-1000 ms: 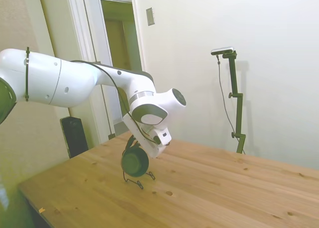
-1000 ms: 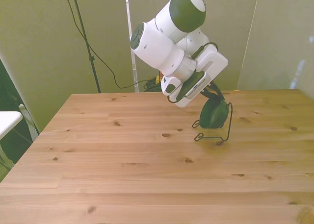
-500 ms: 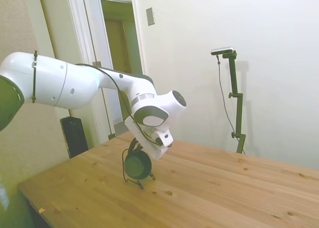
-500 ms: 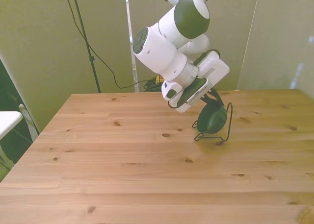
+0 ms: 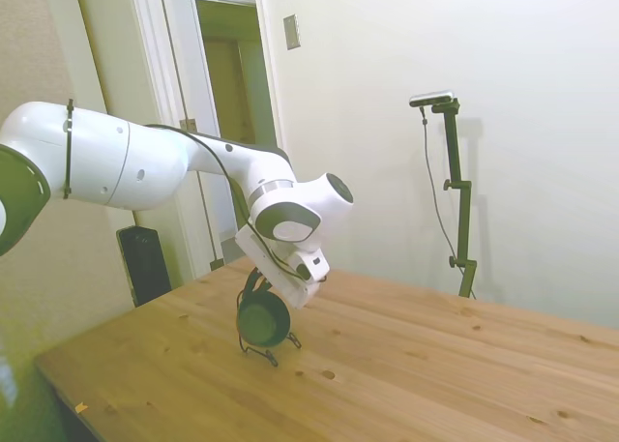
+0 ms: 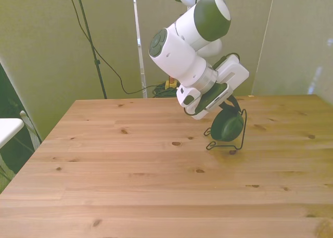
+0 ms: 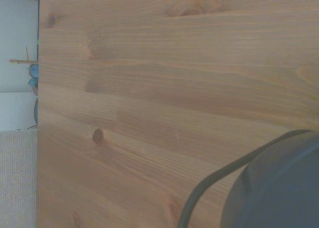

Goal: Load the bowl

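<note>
Tilting the bowl (image 6: pixel 227 127) on edge inside the wire rack (image 6: pixel 237 144), I cannot tell whether my claw (image 6: pixel 225 103) grips it.

Dark green bowl (image 6: pixel 227 127) on edge

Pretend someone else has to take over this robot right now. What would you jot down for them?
Gripper: right at the bowl's top edge; the wrist housing hides the fingers, so I cannot tell whether they are open or shut.
Dark green bowl: on edge in the thin black wire rack, toward the front view's right on the wooden table.
Done: the bowl is at the rack but still being lowered into it.
Left: finish lowering the bowl until it rests on the rack by itself, let go if it is held, and back the arm away without knocking it.
</note>
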`<action>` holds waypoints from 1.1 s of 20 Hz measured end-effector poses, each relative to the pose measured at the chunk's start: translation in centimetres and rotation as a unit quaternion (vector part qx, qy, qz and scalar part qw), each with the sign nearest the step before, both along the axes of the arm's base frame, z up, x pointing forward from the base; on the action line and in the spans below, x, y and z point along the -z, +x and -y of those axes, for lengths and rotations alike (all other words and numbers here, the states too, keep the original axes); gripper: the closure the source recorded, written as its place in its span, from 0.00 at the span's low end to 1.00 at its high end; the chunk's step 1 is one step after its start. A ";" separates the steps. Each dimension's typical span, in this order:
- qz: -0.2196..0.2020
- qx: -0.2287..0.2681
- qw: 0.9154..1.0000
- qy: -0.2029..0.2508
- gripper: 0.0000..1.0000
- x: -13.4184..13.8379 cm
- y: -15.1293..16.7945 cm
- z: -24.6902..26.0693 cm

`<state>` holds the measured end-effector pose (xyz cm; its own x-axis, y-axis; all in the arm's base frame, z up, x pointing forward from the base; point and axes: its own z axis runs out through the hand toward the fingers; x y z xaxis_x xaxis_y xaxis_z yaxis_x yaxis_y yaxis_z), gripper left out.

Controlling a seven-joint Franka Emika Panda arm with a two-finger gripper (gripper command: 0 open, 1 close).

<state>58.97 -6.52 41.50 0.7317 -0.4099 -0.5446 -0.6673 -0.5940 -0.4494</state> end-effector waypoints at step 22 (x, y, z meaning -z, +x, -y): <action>-0.008 0.005 1.000 0.004 1.00 1.0 0.3 0.9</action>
